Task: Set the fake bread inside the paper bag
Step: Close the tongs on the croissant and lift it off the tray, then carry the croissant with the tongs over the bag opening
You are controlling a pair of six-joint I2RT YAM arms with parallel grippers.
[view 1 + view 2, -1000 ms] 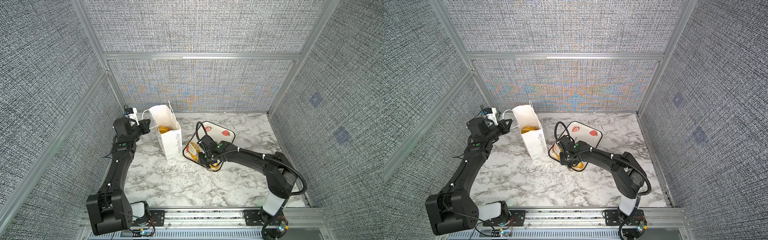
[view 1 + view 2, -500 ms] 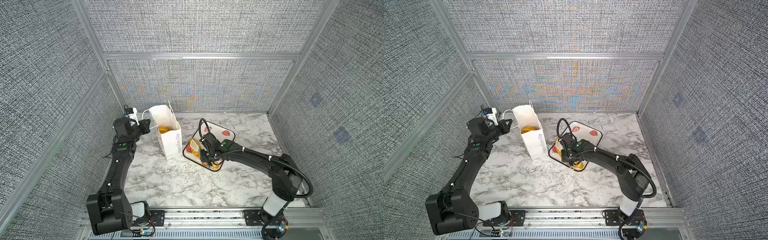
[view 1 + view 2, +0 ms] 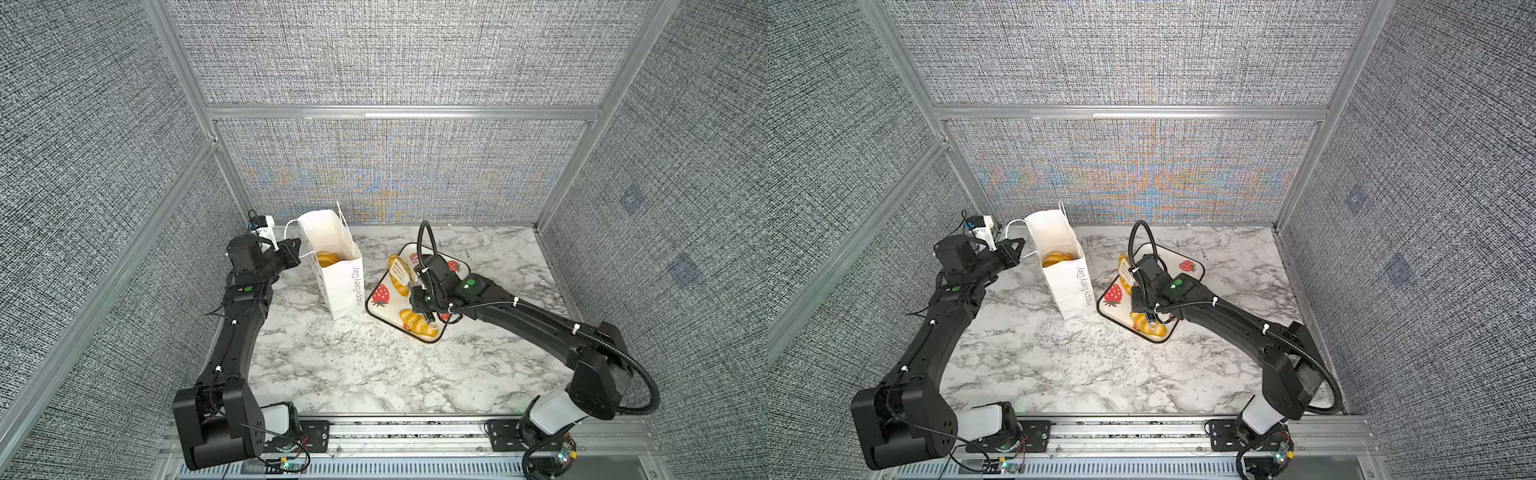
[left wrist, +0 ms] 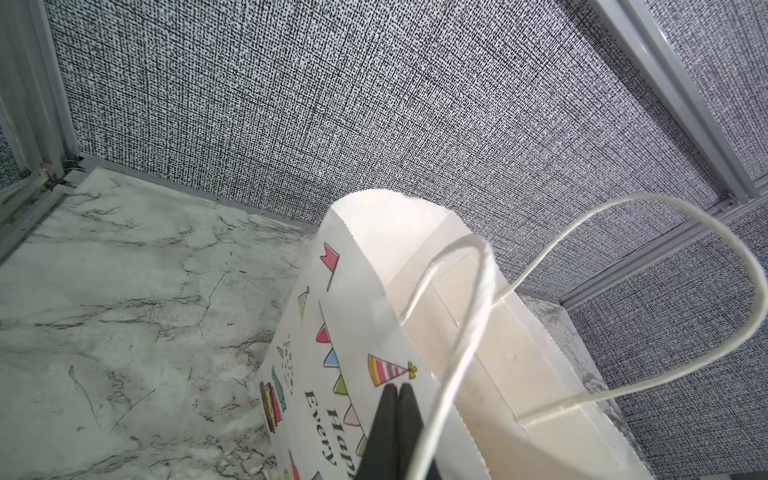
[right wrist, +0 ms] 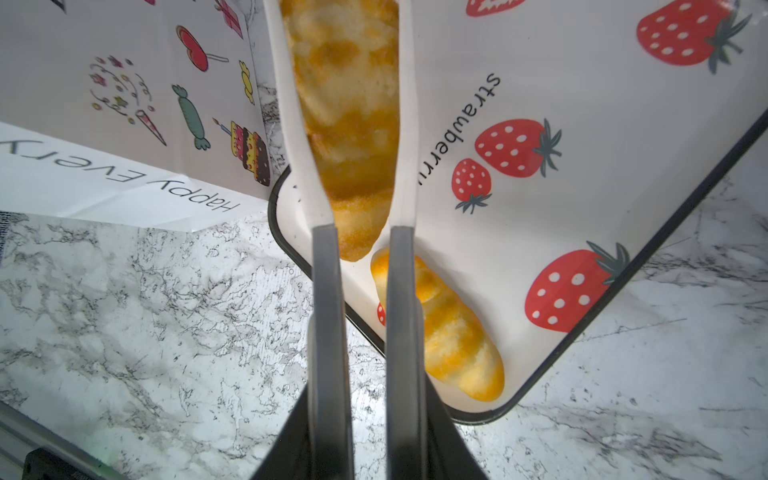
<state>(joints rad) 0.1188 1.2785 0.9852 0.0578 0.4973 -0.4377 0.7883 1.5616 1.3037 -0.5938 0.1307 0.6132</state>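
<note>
Marble desk [image 3: 353,374]: my right tool [image 5: 343,50] is clamped on a long golden toy loaf [image 5: 353,158]. My left tool [image 4: 397,392] is pinched together by the white paper bag [image 4: 361,291], probably steadying it.

The paper bag [image 3: 347,286] carries grey lettering, "Happy Every Day"; the tray [image 5: 582,216] reads "strawberr", its ending hidden.

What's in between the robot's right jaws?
A long fake bread loaf, pinched in the right gripper's jaws over the strawberry tray. The right wrist view shows it best.
</note>
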